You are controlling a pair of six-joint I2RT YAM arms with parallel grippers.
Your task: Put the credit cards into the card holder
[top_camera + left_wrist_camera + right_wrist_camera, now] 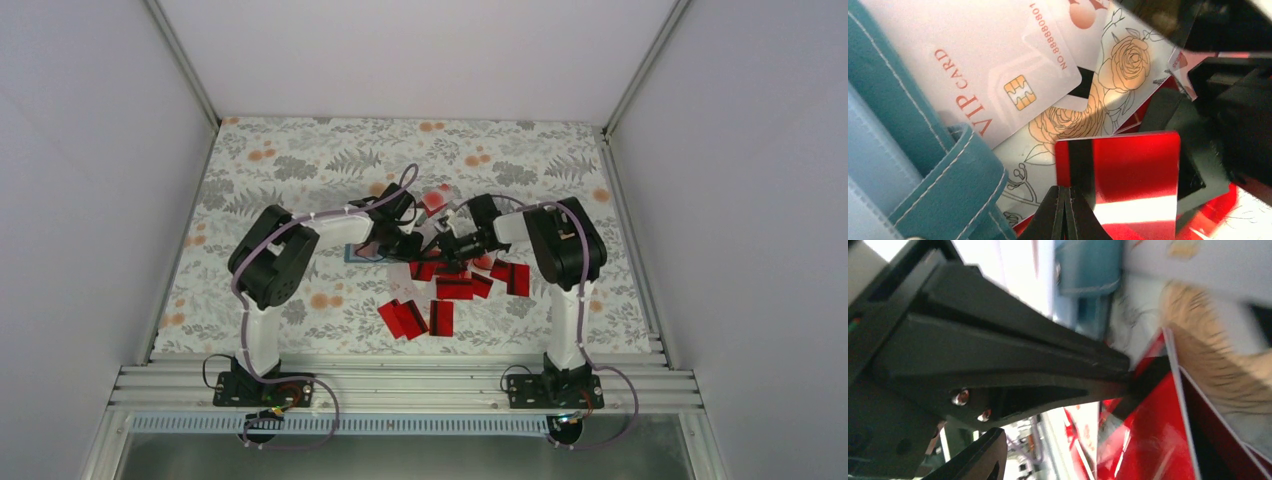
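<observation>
My left gripper point(1064, 199) is pressed together at the edge of a red credit card point(1128, 175), perhaps pinching it, just beside the teal card holder point(923, 165). My right gripper point(458, 244): cannot tell.

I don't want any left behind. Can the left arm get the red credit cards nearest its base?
Probably yes. Those red credit cards lie in the open on the table, with nothing blocking the way. The left gripper is shut, so it must open first.
</observation>
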